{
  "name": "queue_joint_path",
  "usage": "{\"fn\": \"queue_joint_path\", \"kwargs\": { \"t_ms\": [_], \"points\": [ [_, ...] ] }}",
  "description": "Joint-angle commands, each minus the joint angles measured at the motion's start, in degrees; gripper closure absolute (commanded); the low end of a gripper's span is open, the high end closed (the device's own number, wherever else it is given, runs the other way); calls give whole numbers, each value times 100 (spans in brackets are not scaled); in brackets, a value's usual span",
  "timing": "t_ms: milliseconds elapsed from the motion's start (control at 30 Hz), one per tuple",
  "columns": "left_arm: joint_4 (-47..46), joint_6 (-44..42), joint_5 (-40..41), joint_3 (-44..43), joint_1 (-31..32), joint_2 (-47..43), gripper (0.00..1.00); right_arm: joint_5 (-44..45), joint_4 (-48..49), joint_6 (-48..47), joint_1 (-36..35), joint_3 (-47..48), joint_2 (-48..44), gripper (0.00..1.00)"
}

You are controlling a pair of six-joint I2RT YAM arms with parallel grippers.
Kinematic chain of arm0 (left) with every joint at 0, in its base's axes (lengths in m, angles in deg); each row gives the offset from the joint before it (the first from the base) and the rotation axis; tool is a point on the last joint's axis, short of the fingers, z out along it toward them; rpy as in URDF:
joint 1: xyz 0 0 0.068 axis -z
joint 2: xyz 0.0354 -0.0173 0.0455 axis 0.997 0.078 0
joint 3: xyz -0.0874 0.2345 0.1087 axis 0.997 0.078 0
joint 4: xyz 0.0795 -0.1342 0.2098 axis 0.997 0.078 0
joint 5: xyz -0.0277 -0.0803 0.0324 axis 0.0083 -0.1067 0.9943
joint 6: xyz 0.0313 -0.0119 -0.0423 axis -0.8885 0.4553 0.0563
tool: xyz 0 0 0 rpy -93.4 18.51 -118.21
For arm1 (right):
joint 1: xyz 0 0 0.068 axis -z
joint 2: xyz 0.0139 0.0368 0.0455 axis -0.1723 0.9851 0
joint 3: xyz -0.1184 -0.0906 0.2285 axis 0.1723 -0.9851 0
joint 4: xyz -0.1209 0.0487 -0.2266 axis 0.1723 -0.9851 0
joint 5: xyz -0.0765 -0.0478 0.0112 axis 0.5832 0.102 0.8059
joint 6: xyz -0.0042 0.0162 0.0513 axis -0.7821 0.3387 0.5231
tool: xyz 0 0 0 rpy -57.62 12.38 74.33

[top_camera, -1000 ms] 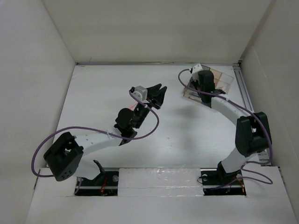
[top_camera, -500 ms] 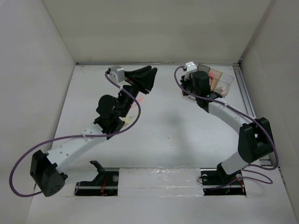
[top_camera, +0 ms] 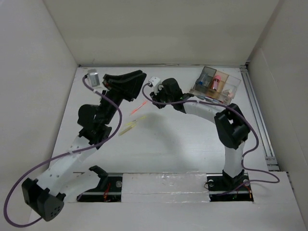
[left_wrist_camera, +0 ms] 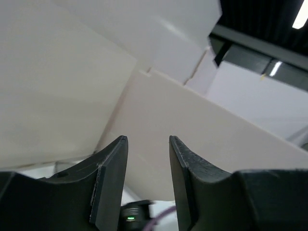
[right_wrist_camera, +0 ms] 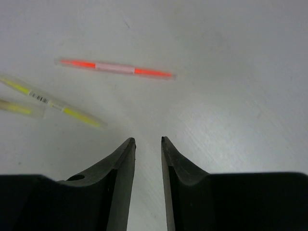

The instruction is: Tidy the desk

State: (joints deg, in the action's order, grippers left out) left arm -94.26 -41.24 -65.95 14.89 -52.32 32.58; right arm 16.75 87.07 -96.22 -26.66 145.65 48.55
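Note:
The white desk point(top_camera: 183, 139) carries an orange pen point(top_camera: 139, 107) point(right_wrist_camera: 115, 68) and two yellow pens point(top_camera: 129, 128) point(right_wrist_camera: 53, 102) left of centre. My right gripper point(top_camera: 153, 98) point(right_wrist_camera: 148, 140) hovers just right of the orange pen, open, with only bare desk between its fingers. Raised over the desk's back, left of centre, my left gripper point(top_camera: 142, 75) point(left_wrist_camera: 148, 138) is open and holds nothing; its camera faces the enclosure walls. A clear compartmented organizer box point(top_camera: 217, 84) with a pink item point(top_camera: 215, 83) inside stands at the far right.
White enclosure walls point(top_camera: 53, 57) close in the left, far and right sides. A metal rail point(top_camera: 257, 115) runs along the desk's right edge. The right arm's elbow point(top_camera: 233, 130) rises over the right half, with purple cables looping from both arms.
The right arm left the organizer box and swung left to the pens. The left arm lifted and moved left toward the back wall. Both grippers opened wider.

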Motion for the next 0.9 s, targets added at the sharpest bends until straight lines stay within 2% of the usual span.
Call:
{"fn": "queue_joint_path", "kwargs": {
  "t_ms": [0,233,400,533,700,867],
  "points": [
    [-837,340,31,368,63,-852,64,-105,-476,-692,-270,1129,512,65],
    [-1444,560,384,1028,115,-1812,63,511,-1880,-1616,-666,3053,1753,57],
    [-1366,254,244,686,115,-1979,62,635,-2927,-2266,-798,4555,2640,55],
    [-1304,95,-46,493,115,-2032,61,529,-3481,-2618,-798,5303,3037,54],
    [-1304,-90,145,562,115,-2198,61,712,-3922,-2926,-860,5929,3415,51],
    [-1313,-195,270,659,115,-2313,61,661,-4037,-3059,-913,5798,3460,51]
  ]
}}
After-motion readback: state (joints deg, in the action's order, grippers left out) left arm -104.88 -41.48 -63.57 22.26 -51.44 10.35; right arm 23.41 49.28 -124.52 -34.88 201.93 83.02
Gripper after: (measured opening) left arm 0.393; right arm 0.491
